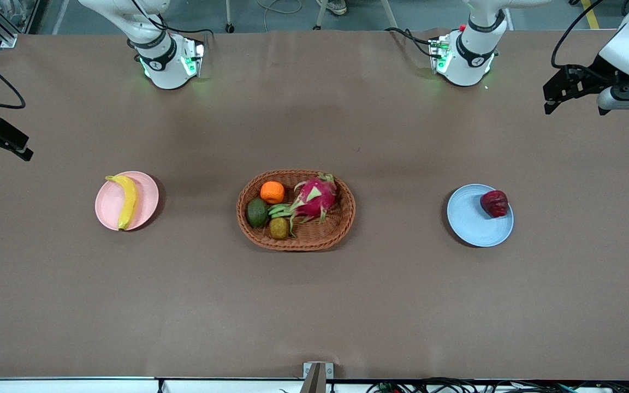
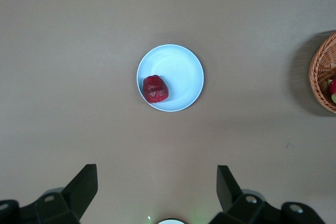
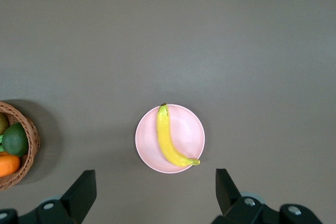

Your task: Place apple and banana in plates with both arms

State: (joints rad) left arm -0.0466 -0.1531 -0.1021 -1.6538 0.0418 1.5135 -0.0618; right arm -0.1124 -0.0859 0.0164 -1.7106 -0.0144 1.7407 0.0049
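Observation:
The dark red apple (image 1: 494,203) lies on the light blue plate (image 1: 473,224) toward the left arm's end of the table. The yellow banana (image 1: 128,199) lies on the pale pink plate (image 1: 148,199) toward the right arm's end. My left gripper (image 1: 575,108) is open and empty, raised high at its end of the table; its wrist view shows the apple (image 2: 155,88) on the blue plate (image 2: 181,72) well below it. My right gripper (image 1: 0,152) is open and empty, raised high; its wrist view shows the banana (image 3: 169,140) on the pink plate (image 3: 191,129).
An oval woven brown basket (image 1: 296,246) stands mid-table between the plates. It holds a pink dragon fruit (image 1: 316,197), an orange (image 1: 272,192), a green avocado (image 1: 257,213) and a small brown fruit (image 1: 279,228). The arms' bases (image 1: 464,54) stand farthest from the front camera.

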